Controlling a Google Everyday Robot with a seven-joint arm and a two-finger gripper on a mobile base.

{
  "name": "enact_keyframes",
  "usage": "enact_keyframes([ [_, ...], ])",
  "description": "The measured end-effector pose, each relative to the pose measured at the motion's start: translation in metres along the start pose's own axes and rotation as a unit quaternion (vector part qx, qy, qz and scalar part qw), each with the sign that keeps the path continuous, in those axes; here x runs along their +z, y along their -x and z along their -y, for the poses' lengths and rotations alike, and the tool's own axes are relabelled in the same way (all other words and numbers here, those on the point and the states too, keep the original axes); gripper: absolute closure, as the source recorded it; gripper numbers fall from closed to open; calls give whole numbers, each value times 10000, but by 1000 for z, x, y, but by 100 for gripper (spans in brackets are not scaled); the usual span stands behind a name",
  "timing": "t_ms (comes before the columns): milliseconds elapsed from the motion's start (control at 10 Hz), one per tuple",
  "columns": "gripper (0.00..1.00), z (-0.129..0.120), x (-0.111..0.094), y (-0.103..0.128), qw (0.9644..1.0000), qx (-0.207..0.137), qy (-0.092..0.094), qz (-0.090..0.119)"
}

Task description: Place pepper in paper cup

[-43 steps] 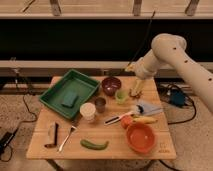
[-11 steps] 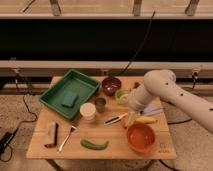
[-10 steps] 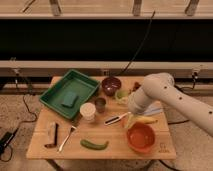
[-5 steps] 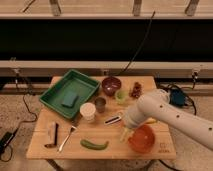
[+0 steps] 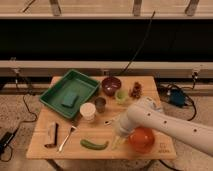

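Pepper (image 5: 94, 145) lies flat near the front edge of the table (image 5: 42, 150), curved, untouched, with its right tip pointing toward the claw (image 5: 117, 142). We find the paper cup (image 5: 87, 111) standing upright behind it, apart from it, with a small dark brown cup (image 5: 100, 104) just beside the paper cup on the right. A fork (image 5: 66, 138) lies to the pepper's left.

The claw hangs just right of the pepper, low over the table, spread open and grasping nothing. An orange bowl (image 5: 141, 139) sits close against the arm on the other side.

We judge the step in hand to be the reach for the pepper. To do it well, the claw should shift left until it is over the pepper's middle, with the jaws set across the slim body and not along its length. It should come down square so that neither finger rolls the pepper off the front edge. The lift must then clear the rim of the paper cup without knocking the dark brown cup.

Against the frame from half a second ago, the arm has swung left and dropped, bringing the claw nearer the pepper. Pepper and both cups have not moved.
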Motion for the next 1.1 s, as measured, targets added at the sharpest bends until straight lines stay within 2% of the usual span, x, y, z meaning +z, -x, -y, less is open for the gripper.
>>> enact_keyframes([
  [300,22,-15,21,-6,9996,74,271,10],
  [600,22,-23,33,-5,9991,141,408,17],
  [1100,22,-26,71,23,9973,19,722,122],
])
